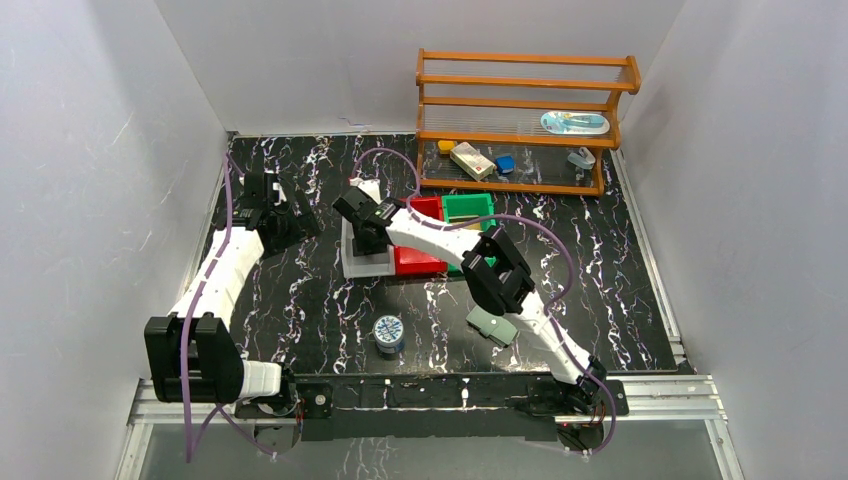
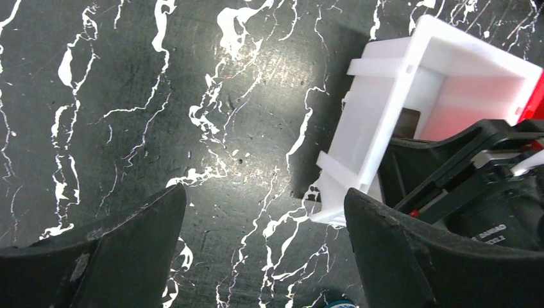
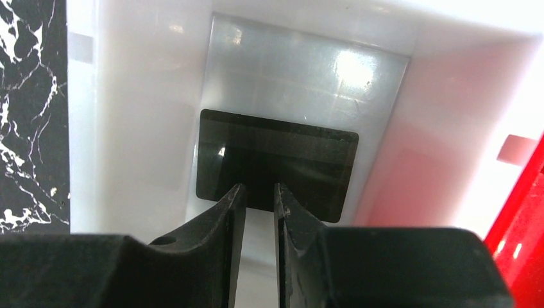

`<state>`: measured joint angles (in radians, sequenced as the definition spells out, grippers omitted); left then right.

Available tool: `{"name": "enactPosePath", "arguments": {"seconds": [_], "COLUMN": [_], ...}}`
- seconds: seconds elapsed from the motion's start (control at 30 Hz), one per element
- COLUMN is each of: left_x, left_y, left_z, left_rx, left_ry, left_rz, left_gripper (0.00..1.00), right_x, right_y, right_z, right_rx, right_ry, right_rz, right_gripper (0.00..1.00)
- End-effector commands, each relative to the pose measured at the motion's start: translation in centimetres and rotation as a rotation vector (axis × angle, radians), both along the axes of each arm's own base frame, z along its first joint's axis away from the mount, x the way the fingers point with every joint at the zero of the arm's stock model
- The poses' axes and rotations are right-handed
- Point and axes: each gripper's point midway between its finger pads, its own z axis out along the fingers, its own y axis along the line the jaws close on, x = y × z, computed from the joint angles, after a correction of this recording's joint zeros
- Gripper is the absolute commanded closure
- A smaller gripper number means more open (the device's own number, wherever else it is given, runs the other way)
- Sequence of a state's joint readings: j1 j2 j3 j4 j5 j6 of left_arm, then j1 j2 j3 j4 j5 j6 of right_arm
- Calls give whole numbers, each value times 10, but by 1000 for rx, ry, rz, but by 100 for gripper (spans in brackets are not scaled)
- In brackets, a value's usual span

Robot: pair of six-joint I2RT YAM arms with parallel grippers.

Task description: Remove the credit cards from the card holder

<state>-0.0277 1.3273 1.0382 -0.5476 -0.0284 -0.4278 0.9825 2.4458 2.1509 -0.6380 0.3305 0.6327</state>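
Black marbled worktop [image 1: 300, 300], top view. Bins counted: three, grouped at centre: one white bin [image 1: 365, 262], one red bin [image 1: 418, 260], one green bin [image 1: 468, 207].

Cards seen: one, flat on the floor of the white bin. The card [image 3: 276, 154] is black.

Reaching down into the white bin is the right tool [image 3: 259, 190]. Its tips are over the black card's 6 o'clock edge, and its jaws are nearly together with a slim gap and nothing between them.

At 9 o'clock of the white bin, the left tool [image 2: 264, 192] is released, spread wide over bare worktop and apart from the bin.

One card holder [image 1: 492, 326] lies flat at 5 o'clock of the bins, beside the right arm. One round tin [image 1: 388, 333] sits at 6 o'clock.
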Motion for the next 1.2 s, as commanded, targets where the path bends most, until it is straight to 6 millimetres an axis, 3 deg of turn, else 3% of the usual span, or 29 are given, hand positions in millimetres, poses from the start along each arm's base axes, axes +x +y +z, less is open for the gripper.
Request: {"name": "enactPosePath", "arguments": {"seconds": [0.0,0.1,0.17,0.27,0.47,0.7,0.83,1.0,1.17], "left_x": [-1,0,-1,-3,-5,-8,-9,-11,-13], "left_y": [-14,-32,-44,-63,-82,-88,-89,-88,-89], "left_z": [4,3,0,-7,-32,-53,-58,-59,-60], "left_rx": [-69,-146,-203,-297,-411,-461,-463,-461,-469], "left_ry": [-28,-38,-34,-13,75,142,162,172,186], "left_rz": [-67,-147,-198,-266,-313,-325,-320,-315,-326], "left_gripper": [9,13,15,24,43,63,71,76,82], "right_x": [-20,-24,-25,-28,-38,-47,-54,-57,-46], "right_y": [10,1,-2,4,17,24,15,4,5], "right_z": [14,0,1,11,36,51,43,13,-2], "right_rx": [38,-5,-22,20,102,167,161,93,56], "right_ry": [8,22,0,-13,-4,22,46,80,51], "right_rz": [13,-24,-41,-22,28,38,-4,-45,-53], "right_gripper": [69,74,76,76,75,75,75,76,76]}}
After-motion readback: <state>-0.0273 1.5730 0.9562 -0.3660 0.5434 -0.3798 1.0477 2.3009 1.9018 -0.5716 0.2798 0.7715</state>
